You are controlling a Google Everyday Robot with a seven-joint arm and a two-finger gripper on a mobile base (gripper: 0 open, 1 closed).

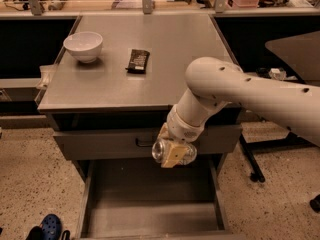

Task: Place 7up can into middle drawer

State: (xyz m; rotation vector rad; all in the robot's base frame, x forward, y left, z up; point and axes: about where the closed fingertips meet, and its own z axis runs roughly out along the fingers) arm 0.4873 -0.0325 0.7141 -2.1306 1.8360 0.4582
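Note:
My gripper (174,155) hangs in front of the cabinet, level with the closed drawer front with the dark handle (145,142). It is shut on the 7up can (162,150), a silver can held on its side between tan fingers (171,159). The can is in the air above the back part of the middle drawer (150,215), which is pulled out as a wide grey tray with a bare floor. My white arm reaches in from the right.
A white bowl (83,45) and a dark candy-bar wrapper (138,60) sit on the grey cabinet top (165,49). A blue shoe (50,227) lies on the floor at the lower left. A black table leg (250,160) stands at the right.

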